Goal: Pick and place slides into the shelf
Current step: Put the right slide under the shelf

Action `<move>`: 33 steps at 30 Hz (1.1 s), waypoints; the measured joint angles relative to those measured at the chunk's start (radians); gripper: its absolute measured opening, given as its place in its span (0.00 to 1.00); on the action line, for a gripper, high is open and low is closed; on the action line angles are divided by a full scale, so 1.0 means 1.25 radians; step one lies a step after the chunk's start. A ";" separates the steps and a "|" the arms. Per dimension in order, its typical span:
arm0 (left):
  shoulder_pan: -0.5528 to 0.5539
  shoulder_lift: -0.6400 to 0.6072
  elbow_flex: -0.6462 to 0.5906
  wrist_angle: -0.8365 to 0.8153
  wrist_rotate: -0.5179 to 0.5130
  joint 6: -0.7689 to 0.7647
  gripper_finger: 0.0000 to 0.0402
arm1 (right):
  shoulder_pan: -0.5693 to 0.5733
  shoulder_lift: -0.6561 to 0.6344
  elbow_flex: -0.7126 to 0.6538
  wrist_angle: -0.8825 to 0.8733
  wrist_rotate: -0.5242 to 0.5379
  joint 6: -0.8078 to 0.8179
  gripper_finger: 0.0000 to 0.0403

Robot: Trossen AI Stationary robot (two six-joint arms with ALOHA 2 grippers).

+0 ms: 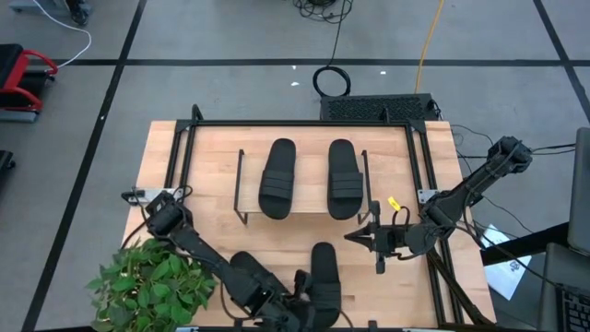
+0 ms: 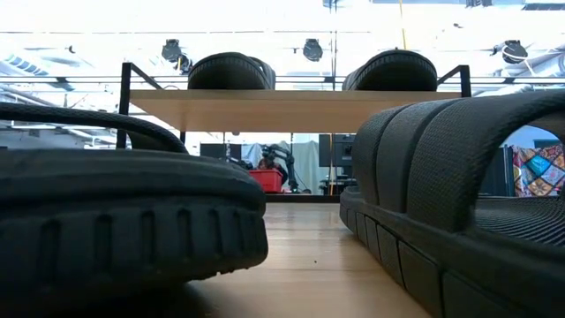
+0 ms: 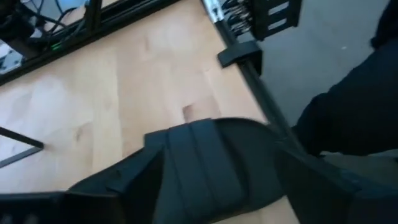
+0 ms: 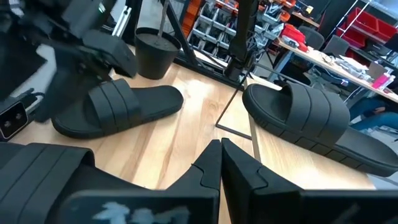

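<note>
Second pair waiting, left arm going in.

Near the table's front edge, the left gripper (image 1: 293, 302) (finger state hidden) meets two slides (image 1: 324, 274); right gripper (image 1: 362, 237), closed, waits mid-table; two slides (image 1: 277, 177) already top the shelf (image 1: 304, 210). Next: a firm strap grasp.

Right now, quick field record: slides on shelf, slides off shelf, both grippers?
on shelf: two matte black ribbed-strap slides, side by side on the light wooden shelf top
on table: two more black slides, at the near edge
left gripper: at the near-edge slides, grip unclear
right gripper: shut, empty, right of the shelf
</note>
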 joint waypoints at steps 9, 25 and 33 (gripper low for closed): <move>0.000 0.063 -0.009 0.058 0.011 0.082 0.92 | 0.000 0.000 0.000 0.000 -0.001 0.016 0.00; 0.001 0.089 -0.008 0.083 -0.045 0.111 0.95 | 0.000 0.000 0.000 0.000 -0.001 0.016 0.00; 0.024 0.115 -0.008 0.080 -0.080 0.098 0.95 | 0.000 0.000 0.000 -0.001 -0.001 0.016 0.00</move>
